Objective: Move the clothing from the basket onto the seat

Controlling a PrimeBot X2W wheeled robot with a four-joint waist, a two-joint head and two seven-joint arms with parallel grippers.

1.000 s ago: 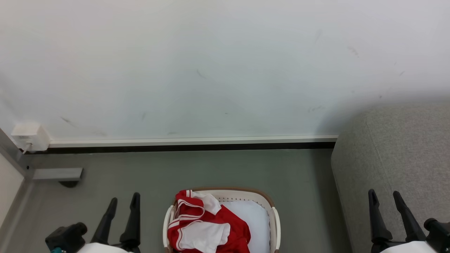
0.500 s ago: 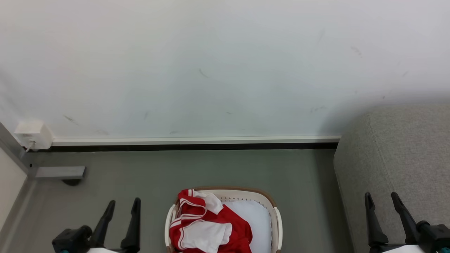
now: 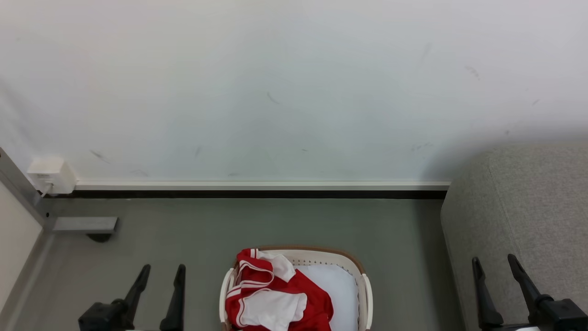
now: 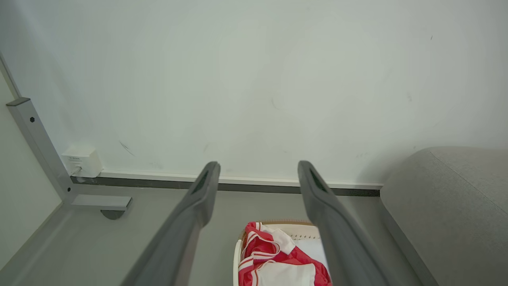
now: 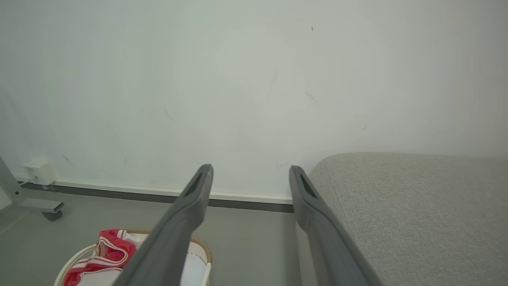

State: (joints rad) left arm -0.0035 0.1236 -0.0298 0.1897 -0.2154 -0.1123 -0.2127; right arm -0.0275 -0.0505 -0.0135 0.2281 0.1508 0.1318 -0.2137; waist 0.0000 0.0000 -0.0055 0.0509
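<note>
Head view, clothing: the clothing, a crumpled red and white heap, lies in the left part of the basket, one striped fold raised at the far left.
Head view, liner: the white liner is bare in the basket's right part.
Head view, basket: on the floor, near, between the two grippers and apart from both.
Head view, seat: the seat stands just right of the basket.
Head view, claws: the left gripper and the right gripper both stand spread and empty.
Left wrist view, claw: fingers wide apart, nothing between them; the clothing lies beyond them, in the basket.
Left wrist view, writing: the box on the wall carries small print, too small to read.
Right wrist view, claw: spread and empty; basket at lower left, seat at right.
Handling: probably light, limp and not fragile; it should drape and trail when lifted.
Hold: the raised striped fold looks best, well clear of the liner.
Risk: a trailing end could catch the rim.
Brands: none readable on the clothing.
</note>
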